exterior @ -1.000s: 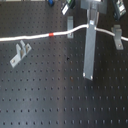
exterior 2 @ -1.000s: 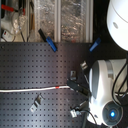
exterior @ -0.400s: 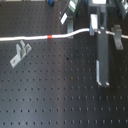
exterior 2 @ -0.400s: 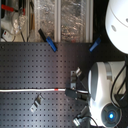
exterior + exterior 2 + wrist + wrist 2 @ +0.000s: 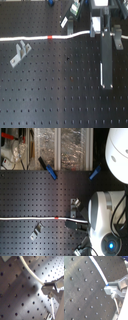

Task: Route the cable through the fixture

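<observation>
Cable is laid across perforated desk from first exterior view's left, red band mid-run. Metal fixture sits just below it, not touching. Cable is clamped partway along in gripper at right.

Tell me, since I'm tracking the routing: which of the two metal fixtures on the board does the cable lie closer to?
The fixture near the tool; the cable passes just below it in the first exterior view. The other bracket sits apart, below the cable.

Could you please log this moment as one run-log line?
gripper: shut on long thin white cable | red band | small grey metal fixture: cable not routed through | black perforated board
</observation>
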